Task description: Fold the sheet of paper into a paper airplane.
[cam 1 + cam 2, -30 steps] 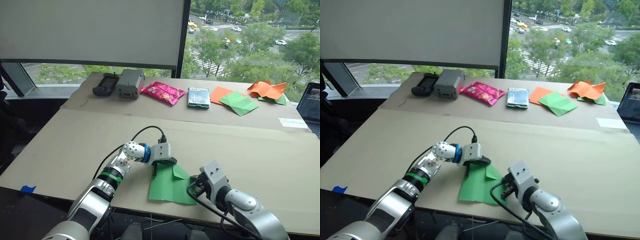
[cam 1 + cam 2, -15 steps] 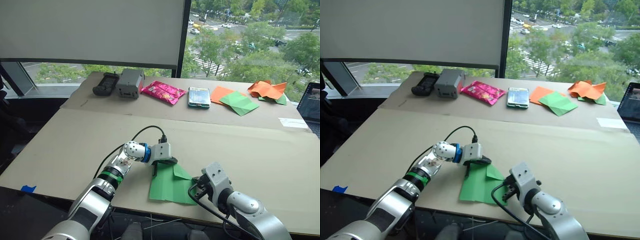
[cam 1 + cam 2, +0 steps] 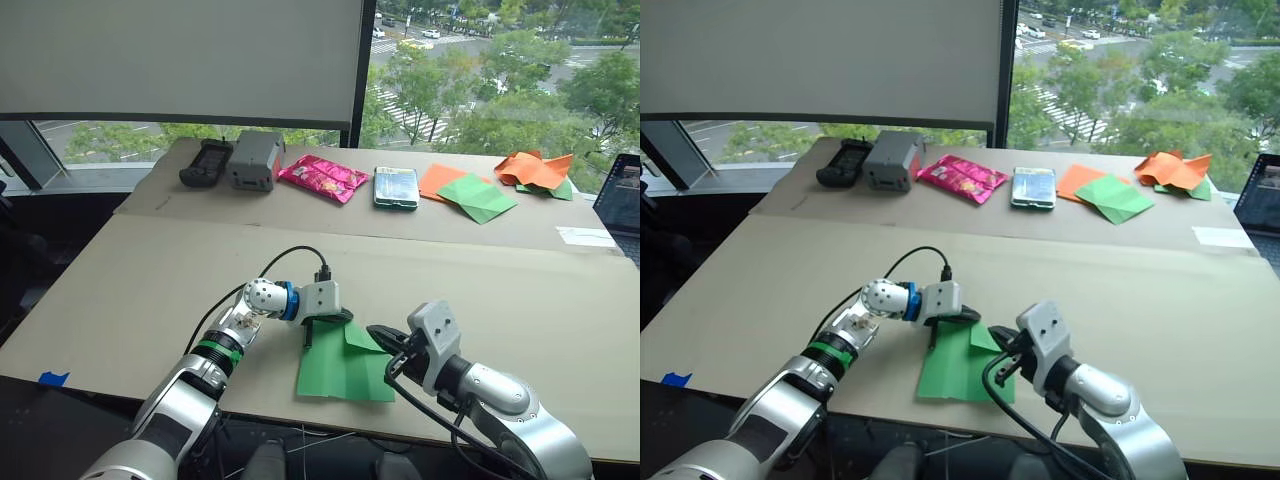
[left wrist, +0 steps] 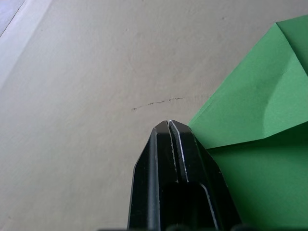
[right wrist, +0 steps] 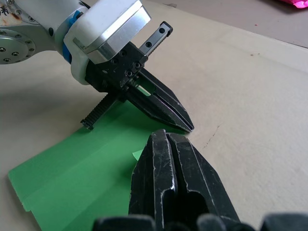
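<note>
The worktop (image 3: 120, 290) is carrying the sheet of paper (image 3: 340, 372) at its near edge. The left gripper (image 3: 334, 318), fingers together, is pressing the sheet's far edge; the right gripper (image 3: 380, 334), fingers together, is hovering beside its folded corner.

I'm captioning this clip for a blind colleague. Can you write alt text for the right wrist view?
The right gripper, its two black fingers shut, points at the far corner of a bright green creased sheet of paper lying on a beige cardboard tabletop. Just beyond it, the left gripper, also shut, angles down with its tip on the table at that same corner of the sheet.
</note>
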`<action>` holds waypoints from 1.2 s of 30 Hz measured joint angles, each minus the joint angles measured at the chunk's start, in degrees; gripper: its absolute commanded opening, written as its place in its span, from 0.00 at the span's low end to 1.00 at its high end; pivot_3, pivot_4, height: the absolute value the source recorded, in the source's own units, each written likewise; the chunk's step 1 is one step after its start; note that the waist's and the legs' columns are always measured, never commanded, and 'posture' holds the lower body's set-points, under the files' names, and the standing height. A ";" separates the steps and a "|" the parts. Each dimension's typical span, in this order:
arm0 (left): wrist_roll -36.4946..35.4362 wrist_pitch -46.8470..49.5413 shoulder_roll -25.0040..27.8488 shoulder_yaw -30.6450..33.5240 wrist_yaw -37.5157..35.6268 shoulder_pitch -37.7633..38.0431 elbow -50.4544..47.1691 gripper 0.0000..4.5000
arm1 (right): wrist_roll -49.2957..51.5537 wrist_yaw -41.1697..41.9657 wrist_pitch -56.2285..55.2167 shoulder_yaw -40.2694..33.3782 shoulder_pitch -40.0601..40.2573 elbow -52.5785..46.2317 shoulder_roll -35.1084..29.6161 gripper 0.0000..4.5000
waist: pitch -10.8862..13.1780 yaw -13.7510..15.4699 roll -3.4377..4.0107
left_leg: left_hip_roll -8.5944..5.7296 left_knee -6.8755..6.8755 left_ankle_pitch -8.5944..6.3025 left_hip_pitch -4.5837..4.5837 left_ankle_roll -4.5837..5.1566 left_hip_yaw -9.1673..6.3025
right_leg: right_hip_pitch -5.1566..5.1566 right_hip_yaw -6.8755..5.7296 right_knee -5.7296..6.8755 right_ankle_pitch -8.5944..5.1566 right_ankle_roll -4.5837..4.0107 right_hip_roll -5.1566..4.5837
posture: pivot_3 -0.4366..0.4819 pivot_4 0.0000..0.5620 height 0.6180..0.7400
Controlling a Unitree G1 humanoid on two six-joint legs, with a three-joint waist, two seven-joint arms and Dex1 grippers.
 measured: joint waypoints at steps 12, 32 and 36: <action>-15.89 31.64 10.79 15.09 -0.47 15.64 -28.89 0.25 | -2.28 1.46 -3.91 4.44 -4.54 5.91 -1.52 0.00 | 0.20 -0.32 -0.03 | 0.03 -0.11 0.01 0.16 0.02 0.00 | -0.08 0.03 0.47 0.03 0.01 0.05 | 0.48 0.27 0.77; -24.72 45.19 7.69 19.04 7.48 23.43 -36.73 0.93 | -7.35 1.59 -6.16 10.51 -10.27 19.81 0.72 0.00 | 0.36 0.44 0.10 | 0.04 -0.08 0.02 0.17 0.02 0.01 | -0.18 0.06 0.52 0.03 -0.01 0.10 | 0.48 0.27 0.77; -25.01 45.85 5.41 18.62 9.14 23.60 -36.64 0.93 | -7.94 1.19 -6.13 10.87 -10.32 19.82 0.83 0.00 | 0.32 0.56 0.02 | 0.04 -0.04 0.01 0.16 0.02 0.01 | -0.17 0.06 0.50 0.03 -0.01 0.10 | 0.48 0.27 0.77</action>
